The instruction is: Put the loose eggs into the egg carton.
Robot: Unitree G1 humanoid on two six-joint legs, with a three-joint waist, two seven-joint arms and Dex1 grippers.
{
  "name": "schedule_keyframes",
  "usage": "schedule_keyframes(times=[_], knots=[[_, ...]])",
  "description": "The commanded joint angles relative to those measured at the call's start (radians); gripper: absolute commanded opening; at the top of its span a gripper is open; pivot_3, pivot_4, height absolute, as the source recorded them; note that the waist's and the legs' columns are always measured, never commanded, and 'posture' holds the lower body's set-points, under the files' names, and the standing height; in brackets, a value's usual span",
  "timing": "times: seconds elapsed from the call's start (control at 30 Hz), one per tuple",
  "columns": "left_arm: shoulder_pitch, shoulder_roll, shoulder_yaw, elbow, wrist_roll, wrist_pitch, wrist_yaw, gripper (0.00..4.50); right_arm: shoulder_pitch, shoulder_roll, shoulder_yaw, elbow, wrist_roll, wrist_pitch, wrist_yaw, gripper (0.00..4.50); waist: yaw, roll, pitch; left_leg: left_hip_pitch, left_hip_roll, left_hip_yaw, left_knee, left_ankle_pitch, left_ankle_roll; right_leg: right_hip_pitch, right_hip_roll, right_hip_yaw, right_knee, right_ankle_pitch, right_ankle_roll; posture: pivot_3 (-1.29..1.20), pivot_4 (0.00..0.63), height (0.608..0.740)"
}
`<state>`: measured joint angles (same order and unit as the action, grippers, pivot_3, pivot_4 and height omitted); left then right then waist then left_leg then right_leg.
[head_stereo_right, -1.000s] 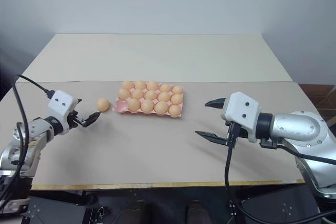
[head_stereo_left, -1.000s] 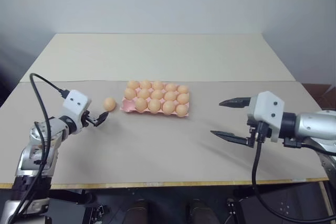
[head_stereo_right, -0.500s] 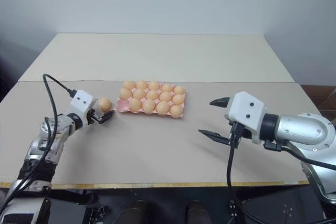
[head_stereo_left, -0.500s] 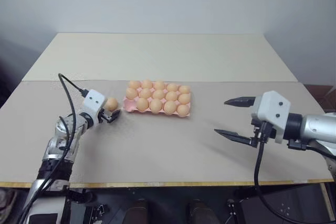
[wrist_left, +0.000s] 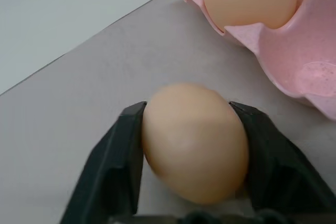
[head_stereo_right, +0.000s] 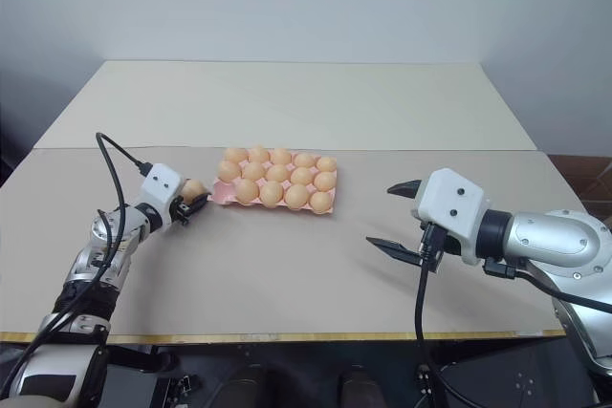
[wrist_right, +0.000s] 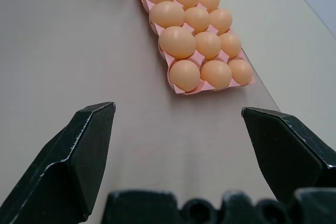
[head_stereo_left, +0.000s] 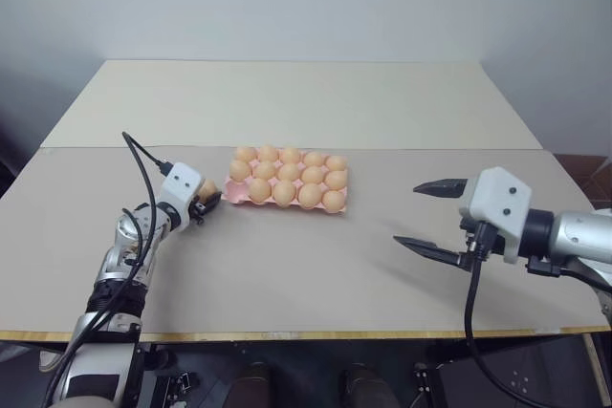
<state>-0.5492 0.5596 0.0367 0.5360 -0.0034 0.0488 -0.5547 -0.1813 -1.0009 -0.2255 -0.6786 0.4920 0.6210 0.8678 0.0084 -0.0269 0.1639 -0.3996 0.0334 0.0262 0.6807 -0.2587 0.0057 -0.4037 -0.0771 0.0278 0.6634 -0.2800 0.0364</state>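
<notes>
Egg (wrist_left: 194, 141) sits pinched across its middle between the left gripper's (head_stereo_left: 203, 204) two black fingers, just beside the pink egg carton's (head_stereo_left: 229, 196) near-left corner. Smooth, rounded and probably brittle, it likely needs a light squeeze at its widest part. Right gripper (head_stereo_left: 430, 217) hangs wide apart and empty, well off from the carton.

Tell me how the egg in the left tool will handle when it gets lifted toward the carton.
The egg looks smooth and rounded, so it may slip in the left tool, whose fingers touch only its two sides. Set loose on the table, it would probably roll. It looks thin-shelled, so hard squeezing may crack it.
</notes>
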Motion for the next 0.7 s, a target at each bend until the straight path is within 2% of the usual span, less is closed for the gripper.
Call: schedule_keyframes(times=[0.03, 0.23, 0.4, 0.5, 0.7], knots=[[-0.008, 0.008, 0.005, 0.019, 0.019, -0.005, 0.032, 1.89, -0.012, -0.011, -0.028, -0.016, -0.002, 0.0, -0.014, 4.5, 0.0, 0.0, 0.0, 0.0, 0.0, 0.0, 0.0, 0.0, 0.0, 0.0, 0.0, 0.0, 0.0, 0.0, 0.0, 0.0, 0.15, 0.74], [0.025, 0.034, 0.048, -0.098, -0.021, 0.008, 0.018, 1.89, -0.018, -0.008, -0.023, -0.015, -0.008, -0.003, -0.023, 4.5, -0.003, 0.0, 0.0, 0.0, 0.0, 0.0, 0.0, 0.0, 0.0, 0.0, 0.0, 0.0, 0.0, 0.0, 0.0, 0.0, 0.15, 0.74], [0.037, 0.029, 0.118, -0.222, -0.139, -0.052, -0.05, 1.89, -0.012, -0.005, -0.026, -0.028, -0.007, 0.001, -0.035, 4.5, 0.0, 0.0, 0.0, -0.001, 0.0, 0.0, 0.0, 0.0, 0.0, -0.001, 0.0, 0.0, 0.0, 0.0, 0.0, 0.0, 0.15, 0.74], [0.016, 0.002, 0.113, -0.269, -0.189, -0.052, -0.091, 1.89, -0.009, -0.004, -0.028, -0.033, -0.006, 0.003, -0.044, 4.5, 0.006, 0.0, 0.0, -0.001, 0.0, 0.0, 0.0, 0.0, 0.0, 0.0, -0.001, 0.0, 0.0, 0.0, 0.0, 0.0, 0.15, 0.74], [0.009, -0.036, 0.05, -0.29, -0.198, -0.034, -0.163, 1.89, 0.002, -0.011, -0.058, -0.049, 0.002, 0.014, -0.055, 4.5, 0.003, 0.0, 0.0, -0.001, 0.0, 0.0, 0.001, 0.0, 0.0, 0.0, 0.0, 0.0, 0.0, 0.0, 0.001, 0.0, 0.15, 0.74]])
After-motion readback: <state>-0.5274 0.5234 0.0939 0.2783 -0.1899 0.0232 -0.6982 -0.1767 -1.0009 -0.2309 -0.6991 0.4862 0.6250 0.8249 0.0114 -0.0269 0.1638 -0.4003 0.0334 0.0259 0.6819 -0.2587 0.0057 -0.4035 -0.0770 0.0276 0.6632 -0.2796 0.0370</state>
